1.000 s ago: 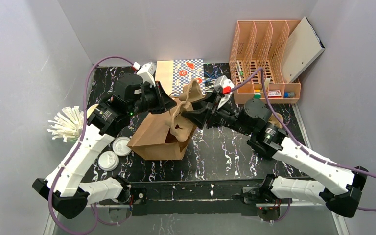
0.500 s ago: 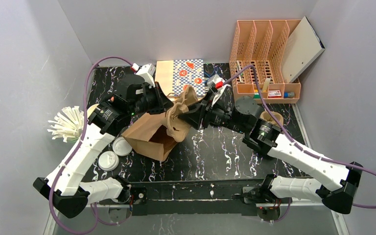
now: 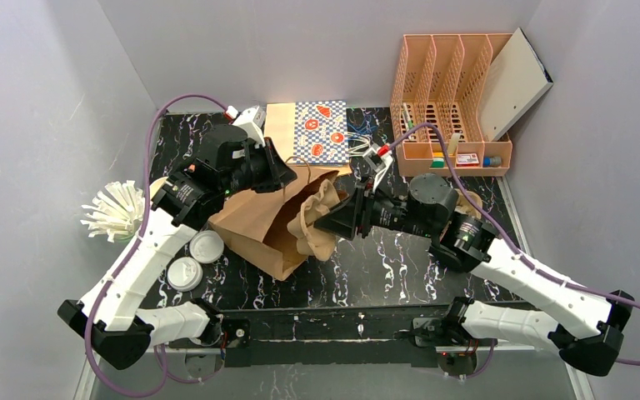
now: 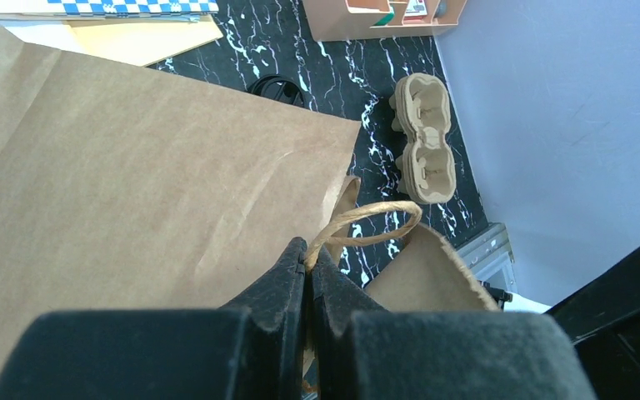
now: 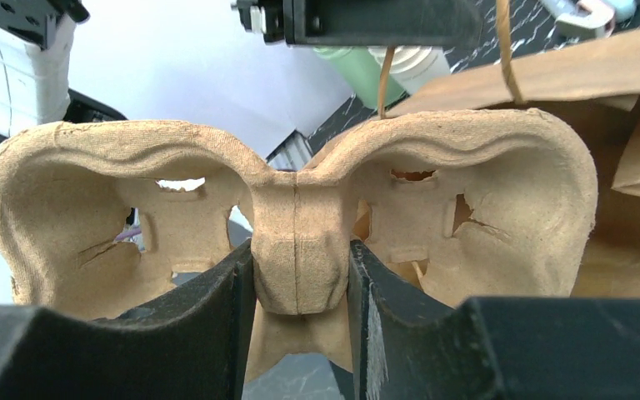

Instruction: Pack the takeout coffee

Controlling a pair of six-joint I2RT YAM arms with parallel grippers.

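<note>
The 2 takeout coffee cups (image 3: 207,247), small paper cups under round white plastic sip lids, stood just beside each other at the near-left of the black marbled table (image 3: 400,250). They were outside the bag, and neither had moved in the last second.

Just to their right lay the brown paper bag (image 3: 254,218). It had tipped from a more upright stand to a low slant, with its mouth facing near and right. The left gripper (image 4: 307,254) was clamped shut on the bag's twisted paper handle (image 4: 367,210), holding up the far rim.

The right gripper (image 5: 300,271) had its jaws closed on the central ridge of a tan moulded-pulp 2-cup carrier (image 5: 458,175). It had brought that carrier down and nearer, from above the bag to the bag's mouth. Both of the carrier's pockets were empty.

By my reading the carrier was going into the bag first, so packing was at an early stage and both coffees were yet to be loaded. A bag lying this slanted might need righting before the cups could ride upright.
</note>
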